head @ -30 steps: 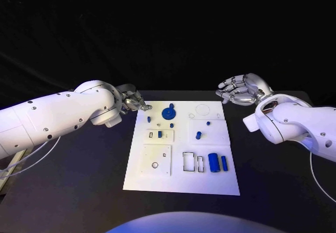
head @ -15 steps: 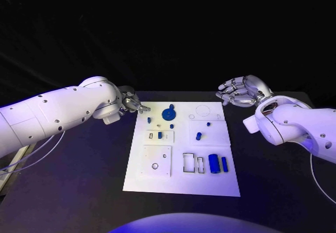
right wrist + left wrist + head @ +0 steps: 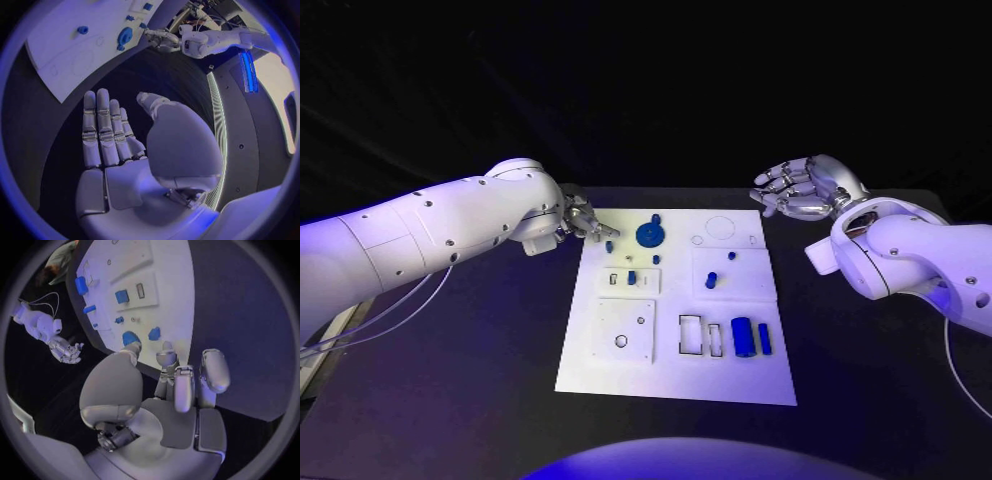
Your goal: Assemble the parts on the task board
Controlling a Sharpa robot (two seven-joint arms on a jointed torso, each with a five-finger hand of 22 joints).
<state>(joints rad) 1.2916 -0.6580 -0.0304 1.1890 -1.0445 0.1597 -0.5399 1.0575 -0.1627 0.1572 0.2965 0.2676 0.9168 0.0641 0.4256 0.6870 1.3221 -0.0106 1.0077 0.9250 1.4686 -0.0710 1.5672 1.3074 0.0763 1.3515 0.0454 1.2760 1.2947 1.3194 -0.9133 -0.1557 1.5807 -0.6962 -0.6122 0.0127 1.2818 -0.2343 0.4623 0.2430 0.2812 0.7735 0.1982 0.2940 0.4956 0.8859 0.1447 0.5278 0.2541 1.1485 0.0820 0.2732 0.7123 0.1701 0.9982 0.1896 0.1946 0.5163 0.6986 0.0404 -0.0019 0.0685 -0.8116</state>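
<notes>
From overhead the left hand [image 3: 584,220] hovers, fingers apart and empty, at the white board's [image 3: 678,375] ten o'clock corner beside a small blue peg [image 3: 609,244]; its wrist camera suggests centring before pinching, while the right hand [image 3: 134,165] waits open-fingered off the bench [image 3: 473,380].

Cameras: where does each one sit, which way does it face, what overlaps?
Head view: on the robot's head, looking down at the task board; both white arms enter, left hand at the board's far left corner, right hand off its far right corner.
Left wrist view: behind the left hand, facing the board.
Right wrist view: behind the open right hand, facing the board.
Shared: the board's blue disc.
</notes>
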